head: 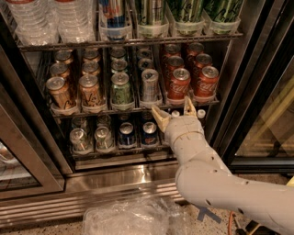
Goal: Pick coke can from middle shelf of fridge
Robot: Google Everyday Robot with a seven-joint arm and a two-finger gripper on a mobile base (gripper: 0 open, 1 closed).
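Note:
The fridge [257,92] stands open in the camera view. Its middle shelf [133,108] holds rows of gold, green, silver and red cans. Two rows of red coke cans sit at the right; the front coke can [178,85] has another [206,82] beside it. My gripper [174,109] is open and empty, fingers pointing forward into the fridge. It is just below the front edge of the middle shelf, under the front coke can. One fingertip [156,112] is left of the can, the other [188,102] is near its base.
The top rack holds water bottles [46,18] and tall cans [188,11]. The bottom rack holds silver and blue cans [124,133]. A crumpled clear plastic bag [133,215] lies on the floor in front of the base. The dark door frame [27,156] stands at left.

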